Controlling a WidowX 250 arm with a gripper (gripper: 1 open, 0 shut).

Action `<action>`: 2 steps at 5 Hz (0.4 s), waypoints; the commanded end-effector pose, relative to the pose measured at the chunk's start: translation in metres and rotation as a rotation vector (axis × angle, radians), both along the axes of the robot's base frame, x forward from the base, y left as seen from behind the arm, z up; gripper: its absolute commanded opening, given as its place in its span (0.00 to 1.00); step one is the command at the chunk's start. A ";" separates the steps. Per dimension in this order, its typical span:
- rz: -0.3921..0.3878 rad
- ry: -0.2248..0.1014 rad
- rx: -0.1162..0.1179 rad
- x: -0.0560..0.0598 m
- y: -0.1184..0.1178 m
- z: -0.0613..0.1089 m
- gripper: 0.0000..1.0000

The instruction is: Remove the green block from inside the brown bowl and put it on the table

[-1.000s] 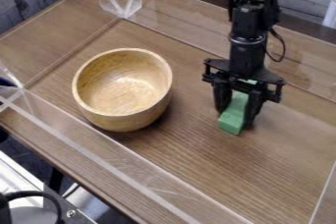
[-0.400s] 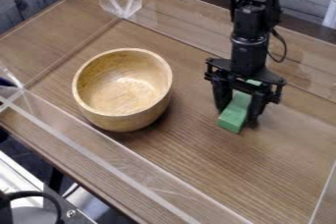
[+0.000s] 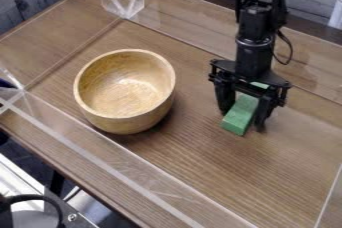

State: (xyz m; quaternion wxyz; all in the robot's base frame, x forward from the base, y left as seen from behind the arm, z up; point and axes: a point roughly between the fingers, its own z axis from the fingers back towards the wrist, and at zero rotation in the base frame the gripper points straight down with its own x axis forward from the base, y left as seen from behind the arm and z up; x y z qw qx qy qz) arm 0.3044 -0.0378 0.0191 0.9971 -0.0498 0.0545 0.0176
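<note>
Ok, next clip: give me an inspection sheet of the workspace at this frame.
Surface: wood-grain table, bare apart from the items below.
Job's things: brown bowl upright and empty; green block on the table to the bowl's right, apart from it.
Clutter: nothing seen.
Grippers: gripper points straight down, fingers straddling the block; jaws look open.
Cables: a dark cable runs along the arm above the gripper.
Surroundings: clear plastic walls edge the table.
</note>
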 end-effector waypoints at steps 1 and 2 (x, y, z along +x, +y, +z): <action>0.012 -0.034 -0.003 0.004 0.007 0.014 1.00; 0.017 -0.034 -0.006 0.003 0.009 0.018 1.00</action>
